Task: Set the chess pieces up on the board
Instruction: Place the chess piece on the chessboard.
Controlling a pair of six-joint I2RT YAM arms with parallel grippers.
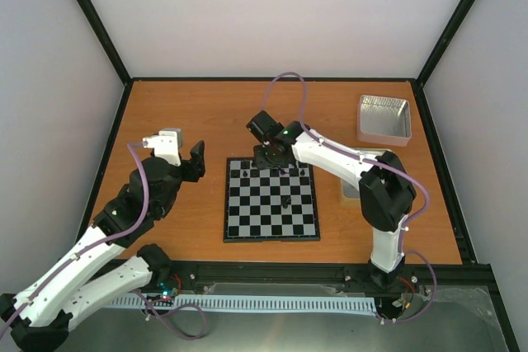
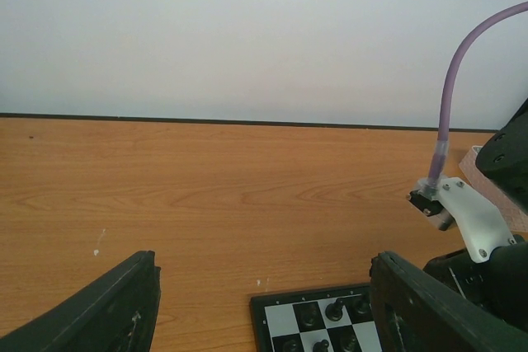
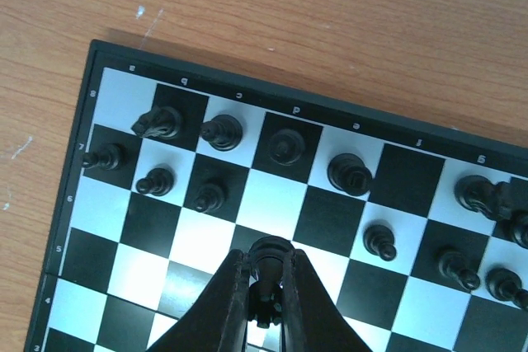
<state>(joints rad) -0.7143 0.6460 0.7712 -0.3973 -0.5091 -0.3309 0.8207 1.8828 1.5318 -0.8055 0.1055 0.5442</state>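
Seemingly light, stiff and slick, the black piece (image 3: 270,258) is pinched below its head by the right jaws; the left jaws gape.

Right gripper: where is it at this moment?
In the top view, the right gripper hangs over the far edge of the board, shut on a black piece.
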